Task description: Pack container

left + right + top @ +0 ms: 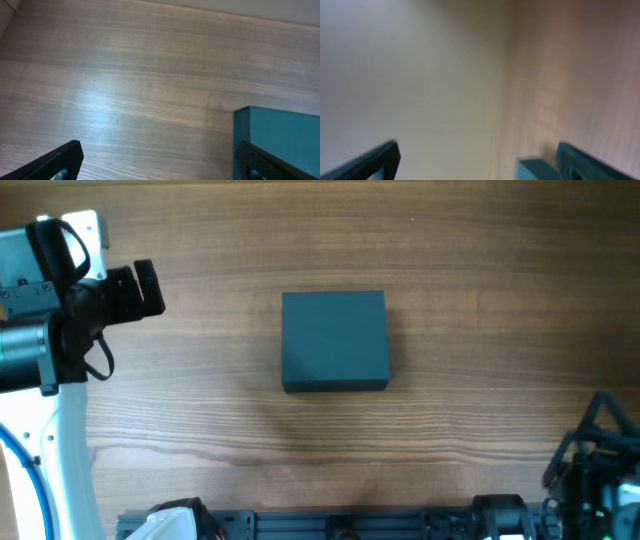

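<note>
The container (pixel 334 340) is a dark teal-grey square box with its lid shut, standing in the middle of the wooden table. My left gripper (pixel 148 288) is at the far left, well away from it, open and empty. In the left wrist view the gripper (pixel 160 162) shows both fingers wide apart, with the container's corner (pixel 280 130) at the lower right. My right gripper (pixel 600 442) is at the lower right corner, apart from the box. The right wrist view is blurred; its fingers (pixel 480 160) are spread and empty, with a bit of the container (pixel 535 170) at the bottom.
The wooden table (pixel 200 410) carries only the box. A dark rail with mounts (pixel 330 525) runs along the front edge. The left arm's white base (pixel 60 450) stands at the left. A pale wall (pixel 395 75) fills the left of the right wrist view.
</note>
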